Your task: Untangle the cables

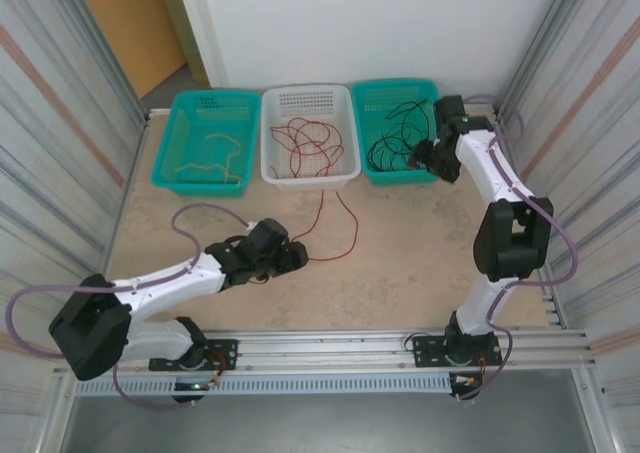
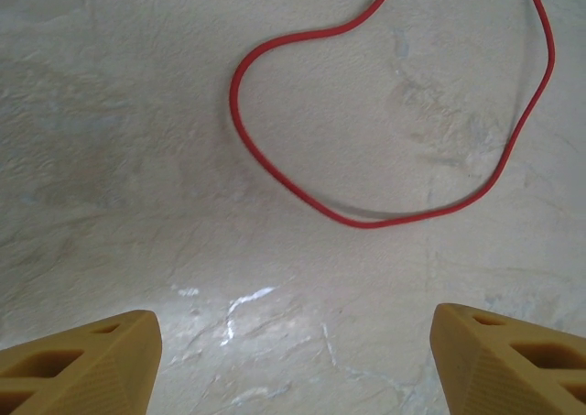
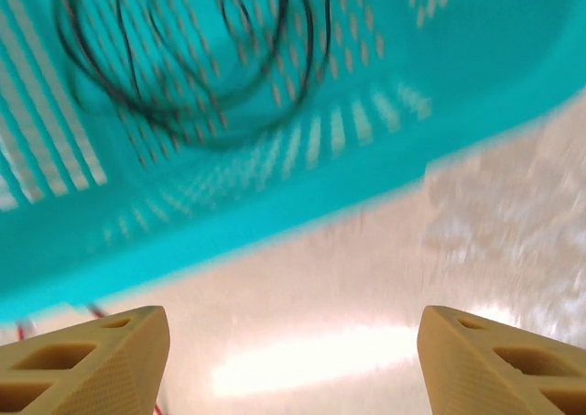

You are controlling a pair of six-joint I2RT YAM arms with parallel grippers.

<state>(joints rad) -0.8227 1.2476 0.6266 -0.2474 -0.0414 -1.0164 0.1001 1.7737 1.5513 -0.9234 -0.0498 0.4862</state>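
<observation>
Left wrist view: the left gripper (image 2: 293,346) stands wide open and empty over the table (image 2: 110,158), with a red cable (image 2: 366,222) looping ahead, untouched. That arm lies low. In the top view, the yellow-tan cable (image 1: 210,163) sits in the left teal basket (image 1: 200,189). The black cable (image 1: 392,138) sits in the right teal basket (image 1: 395,179), where the right gripper (image 3: 293,342) gapes empty, arm upright.
</observation>
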